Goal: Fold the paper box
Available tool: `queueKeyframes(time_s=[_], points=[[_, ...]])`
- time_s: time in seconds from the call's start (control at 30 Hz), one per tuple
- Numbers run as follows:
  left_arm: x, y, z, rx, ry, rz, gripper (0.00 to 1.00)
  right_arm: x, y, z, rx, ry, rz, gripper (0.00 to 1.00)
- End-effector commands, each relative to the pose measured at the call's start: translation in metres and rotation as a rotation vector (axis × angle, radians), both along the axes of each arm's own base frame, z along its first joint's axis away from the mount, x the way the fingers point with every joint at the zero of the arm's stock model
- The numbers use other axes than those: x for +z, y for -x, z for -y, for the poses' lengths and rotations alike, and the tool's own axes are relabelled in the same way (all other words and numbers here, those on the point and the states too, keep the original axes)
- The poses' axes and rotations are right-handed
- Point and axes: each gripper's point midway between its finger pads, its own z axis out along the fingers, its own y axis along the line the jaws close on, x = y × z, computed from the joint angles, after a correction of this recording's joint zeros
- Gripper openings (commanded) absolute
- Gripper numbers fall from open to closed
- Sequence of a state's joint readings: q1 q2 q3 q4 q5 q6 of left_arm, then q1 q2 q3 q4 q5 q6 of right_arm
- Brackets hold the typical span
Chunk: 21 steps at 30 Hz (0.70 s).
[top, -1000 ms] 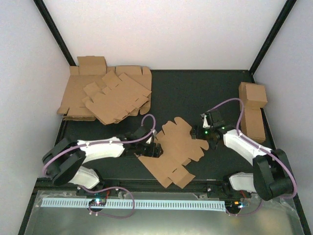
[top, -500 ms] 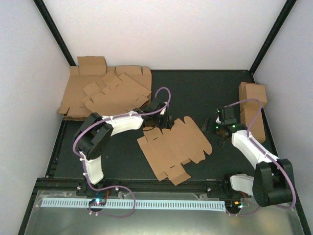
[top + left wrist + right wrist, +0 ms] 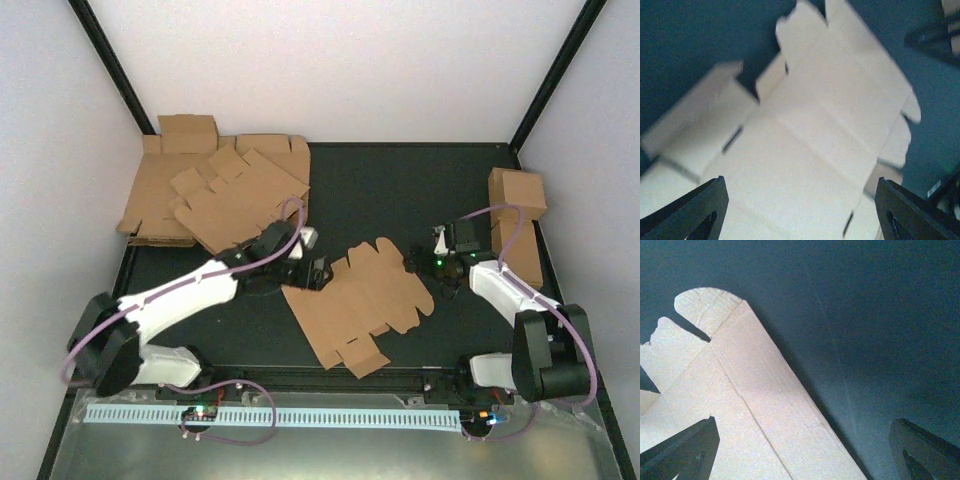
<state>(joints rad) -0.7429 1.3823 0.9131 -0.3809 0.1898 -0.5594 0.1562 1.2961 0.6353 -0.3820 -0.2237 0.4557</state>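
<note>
One unfolded paper box [image 3: 360,300] lies mid-table and others in a stack, alongside two folded cartons [image 3: 517,192] and two robot arms [image 3: 190,290]. The stack of flat blanks [image 3: 215,195] overlaps too much for a sure count.

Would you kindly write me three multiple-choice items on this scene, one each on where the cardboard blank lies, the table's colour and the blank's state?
1. Where does the paper box lie?
A. In the far right corner.
B. Near the middle of the table.
C. Off the table.

2. What colour is the table top?
A. White.
B. Green.
C. Black.

3. What state is the paper box in?
A. Flat and unfolded.
B. Fully folded.
C. Torn in two.

Key: 1 B, the top view shows it mid-table. 2 C, the bare surface around it looks black from above. 3 A, the top and left wrist views show flat panels, with some flaps partly raised.
</note>
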Motion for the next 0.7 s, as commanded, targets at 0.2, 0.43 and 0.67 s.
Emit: queueKeyframes(time_s=[0.2,0.43,0.67], points=[[-0.052,0.107,-0.056,0.072,0.005,-0.302,0.84,-0.001,-0.012,-0.017,0.065,-0.073,0.018,0.96],[-0.078,0.122,-0.054,0.087,0.083,-0.363,0.83,-0.014,-0.009,-0.022,0.073,-0.101,-0.036,0.96],[-0.091,0.116,-0.048,0.1,0.092,-0.37,0.82,-0.024,0.0,-0.023,0.089,-0.101,-0.074,0.96]])
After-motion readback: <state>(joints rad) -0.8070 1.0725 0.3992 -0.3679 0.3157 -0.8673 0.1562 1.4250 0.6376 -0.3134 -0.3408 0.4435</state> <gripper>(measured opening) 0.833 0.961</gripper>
